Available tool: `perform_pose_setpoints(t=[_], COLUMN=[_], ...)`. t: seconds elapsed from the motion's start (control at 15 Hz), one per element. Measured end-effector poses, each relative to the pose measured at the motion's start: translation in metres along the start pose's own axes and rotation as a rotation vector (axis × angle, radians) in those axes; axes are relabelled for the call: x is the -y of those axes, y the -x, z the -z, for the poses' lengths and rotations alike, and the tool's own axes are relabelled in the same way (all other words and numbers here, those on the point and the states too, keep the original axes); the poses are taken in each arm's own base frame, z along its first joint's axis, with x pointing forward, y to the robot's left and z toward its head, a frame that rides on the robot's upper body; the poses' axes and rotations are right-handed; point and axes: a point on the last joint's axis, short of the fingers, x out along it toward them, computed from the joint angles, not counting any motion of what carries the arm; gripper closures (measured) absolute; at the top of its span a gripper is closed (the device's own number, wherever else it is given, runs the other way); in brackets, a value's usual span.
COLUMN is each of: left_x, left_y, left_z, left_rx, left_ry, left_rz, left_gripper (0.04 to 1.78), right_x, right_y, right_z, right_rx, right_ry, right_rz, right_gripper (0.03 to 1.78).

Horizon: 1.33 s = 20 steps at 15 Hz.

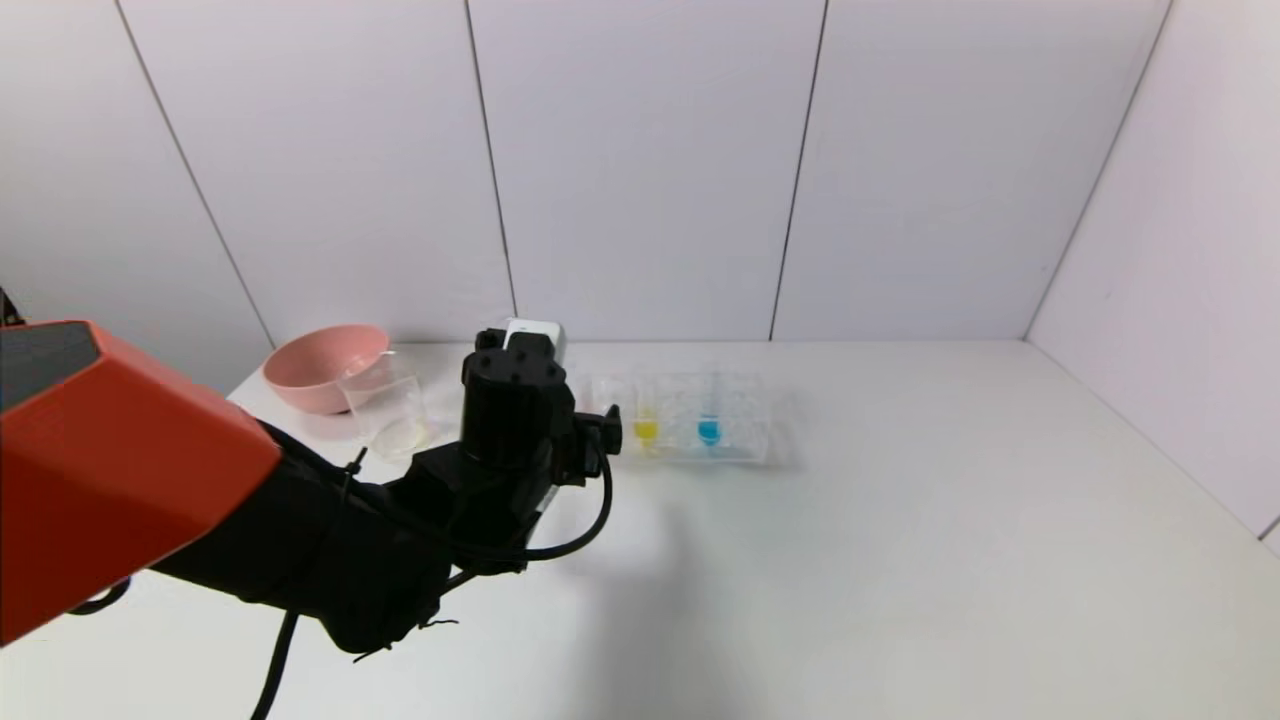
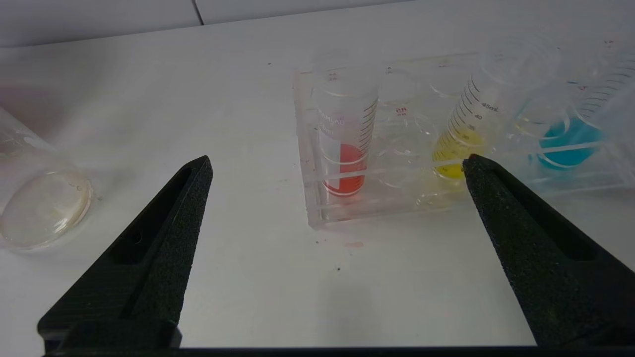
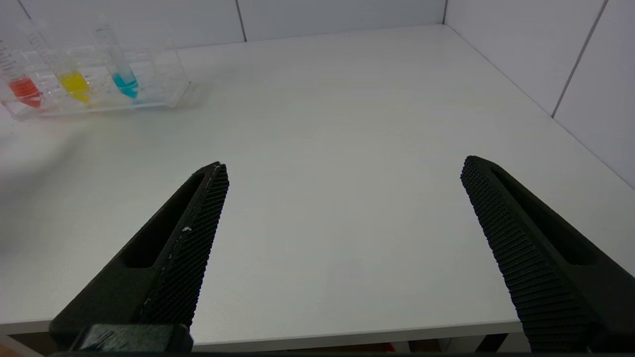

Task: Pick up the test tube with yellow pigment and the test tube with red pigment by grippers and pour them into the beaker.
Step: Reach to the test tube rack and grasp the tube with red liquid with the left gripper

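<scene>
The robot's left gripper, a black 2-fingered claw on a black and orange-red arm, hangs low over the white table with its jaws spread wide and nothing between them, squared up to the near end of a clear plastic many-holed tube rack. Straight ahead of the gap stands the slim clear test tube with red pigment, upright in the rack's end hole, its red-orange liquid settled in the tip. Off toward one finger, 2 holes along, the matching test tube with yellow pigment leans slightly in its slot, and a third tube of blue liquid sits beyond it. The wide opening appears chosen to clear the red tube's wall before closing; the rack keeps all 3 tubes standing so the pigment stays put.

The small clear cylindrical beaker waits off to the gripper's other side, near it, and touching or just in front of a pink round bowl, a short swing from the rack for pouring.

The right gripper is parked well apart from the rack, over bare table near the front edge, jaws likewise wide and holding nothing. No tube has been lifted yet.
</scene>
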Motion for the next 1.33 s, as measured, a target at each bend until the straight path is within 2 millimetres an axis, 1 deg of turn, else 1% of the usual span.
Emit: perform_pose_setpoints(t=[0.27,0.47,0.53,0.67,0.8,0.87,1.07,1.13,1.2,1.27,1.33], left_x=[0.007,0.009,0.01,0.01,0.01,0.01,0.01,0.01,0.011,0.011,0.011], left_y=[-0.02,-0.028,-0.029,-0.032,-0.033,-0.033,-0.034,-0.034,-0.034,-0.034,-0.034], left_z=[0.007,0.013,0.014,0.016,0.017,0.018,0.018,0.018,0.018,0.018,0.018], left_rx=[0.057,0.066,0.068,0.081,0.085,0.084,0.087,0.095,0.1,0.103,0.105], left_ry=[-0.008,-0.021,-0.021,-0.013,-0.01,-0.011,-0.008,-0.004,-0.001,0.0,0.0], left_rz=[-0.03,-0.041,-0.042,-0.044,-0.046,-0.045,-0.044,-0.042,-0.04,-0.04,-0.041], left_gripper=[0.06,0.06,0.07,0.19,0.41,0.56,1.13,1.28,1.38,1.42,1.54], right_x=[0.0,0.0,0.0,0.0,0.0,0.0,0.0,0.0,0.0,0.0,0.0], right_y=[0.0,0.0,0.0,0.0,0.0,0.0,0.0,0.0,0.0,0.0,0.0], right_z=[0.0,0.0,0.0,0.0,0.0,0.0,0.0,0.0,0.0,0.0,0.0], right_rx=[0.0,0.0,0.0,0.0,0.0,0.0,0.0,0.0,0.0,0.0,0.0], right_ry=[0.0,0.0,0.0,0.0,0.0,0.0,0.0,0.0,0.0,0.0,0.0], right_rz=[0.0,0.0,0.0,0.0,0.0,0.0,0.0,0.0,0.0,0.0,0.0], right_gripper=[0.1,0.1,0.1,0.1,0.1,0.1,0.1,0.1,0.1,0.1,0.1])
